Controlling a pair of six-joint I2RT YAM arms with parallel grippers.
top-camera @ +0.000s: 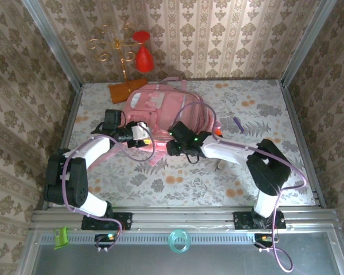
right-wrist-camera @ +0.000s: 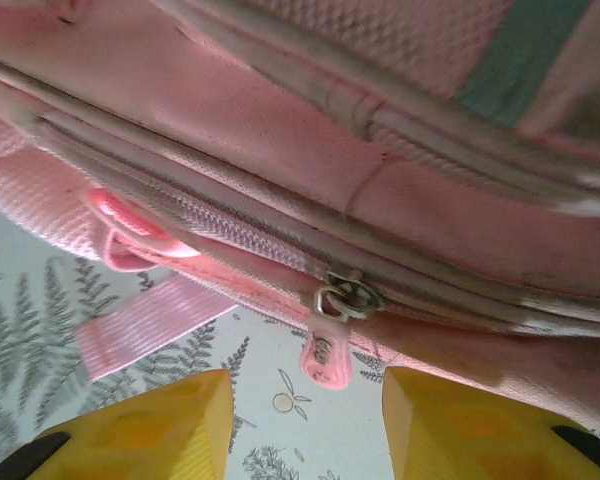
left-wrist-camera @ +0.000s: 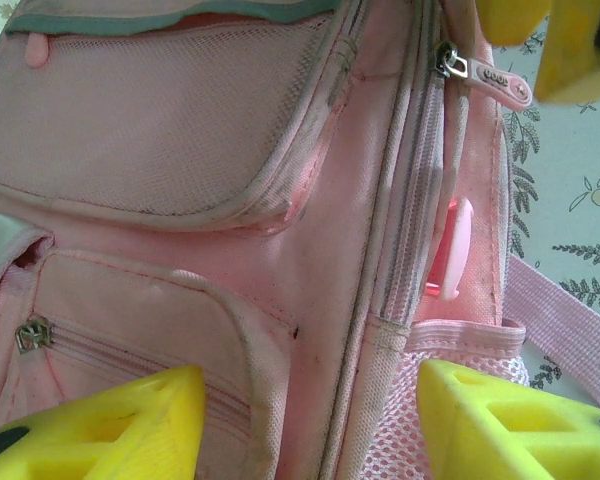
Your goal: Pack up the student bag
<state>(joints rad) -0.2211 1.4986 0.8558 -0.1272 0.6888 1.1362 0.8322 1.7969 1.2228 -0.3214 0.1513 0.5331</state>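
Backpack [top-camera: 160, 112] lies flat on the table [top-camera: 258, 172]. Left gripper [left-wrist-camera: 310, 400], over its front-pocket side, and right gripper [right-wrist-camera: 305, 400], just beside its zipper pull [right-wrist-camera: 325, 358], both stand parted and hold nothing. Probable step: zipping. Next move: centre the right fingers on the pull, then clamp.

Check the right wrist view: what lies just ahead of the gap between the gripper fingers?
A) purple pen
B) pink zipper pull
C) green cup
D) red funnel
B: the pink zipper pull hangs from the student bag just beyond the open right gripper, clear of both fingers.
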